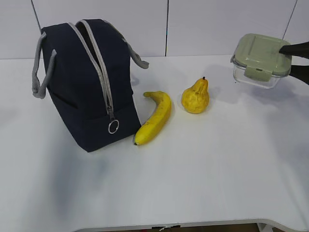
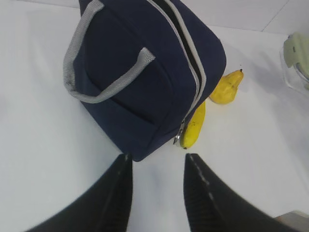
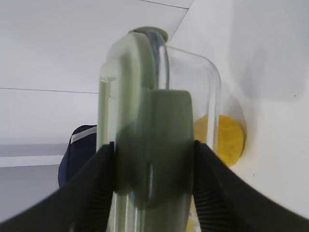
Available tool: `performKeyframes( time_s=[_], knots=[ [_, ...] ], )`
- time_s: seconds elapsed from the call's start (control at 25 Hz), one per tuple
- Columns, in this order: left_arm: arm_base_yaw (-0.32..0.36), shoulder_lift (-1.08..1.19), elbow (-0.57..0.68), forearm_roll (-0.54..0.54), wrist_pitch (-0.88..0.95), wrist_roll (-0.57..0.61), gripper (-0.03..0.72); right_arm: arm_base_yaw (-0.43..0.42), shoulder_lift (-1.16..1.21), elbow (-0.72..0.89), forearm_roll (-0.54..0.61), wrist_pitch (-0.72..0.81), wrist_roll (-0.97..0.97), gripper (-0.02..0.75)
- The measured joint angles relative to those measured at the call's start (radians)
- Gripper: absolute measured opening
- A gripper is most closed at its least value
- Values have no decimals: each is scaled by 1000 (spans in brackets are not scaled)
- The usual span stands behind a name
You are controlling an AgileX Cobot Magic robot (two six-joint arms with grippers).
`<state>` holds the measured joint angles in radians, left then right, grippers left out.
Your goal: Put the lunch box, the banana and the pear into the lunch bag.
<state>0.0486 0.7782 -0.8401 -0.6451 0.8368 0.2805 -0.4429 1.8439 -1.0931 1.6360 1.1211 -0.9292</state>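
Over at the right edge of the table, my right gripper (image 3: 153,159) is clamped on the lunch box (image 1: 260,59), one finger on the lid side and one on the clear base, and the box hangs clear of the surface, tilted a little toward the front. My judgement is that the step in hand is carrying it across to the lunch bag (image 1: 84,82), which stands upright on the left with its zipper (image 1: 99,67) parted along the top. To do this well I should keep the box high enough to pass over the pear (image 1: 195,96) and the banana (image 1: 155,116), which lie between me and the bag, the banana just beside the bag's front corner. The mouth looks narrow next to the box, so I would bring it in aligned with the slit and lower it slowly, lest it catch on the zipper tape or tip the bag. My left gripper (image 2: 155,186) hangs well above the table, off to the left of the bag, its fingers apart with nothing between them; it is well placed to spread or steady the opening if needed.

Beneath everything is a plain white table (image 1: 203,179), smooth and matte, with soft shadows. Behind it stands a pale panelled wall (image 1: 217,24) with thin dark seams. Nothing else lies on the surface that I can see.
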Motion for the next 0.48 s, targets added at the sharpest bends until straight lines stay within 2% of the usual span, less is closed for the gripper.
performKeyframes(
  time_s=[0.16, 0.36, 0.48],
  knots=[
    [0, 152, -66, -55, -4, 14, 272, 24, -1, -54, -8, 0, 28, 378],
    [0, 312, -157, -102, -4, 18, 359, 88, -1, -177, -29, 8, 85, 378],
    [0, 404, -206, -174, -4, 25, 397, 120, -1, -258, -63, 23, 130, 377]
  ],
)
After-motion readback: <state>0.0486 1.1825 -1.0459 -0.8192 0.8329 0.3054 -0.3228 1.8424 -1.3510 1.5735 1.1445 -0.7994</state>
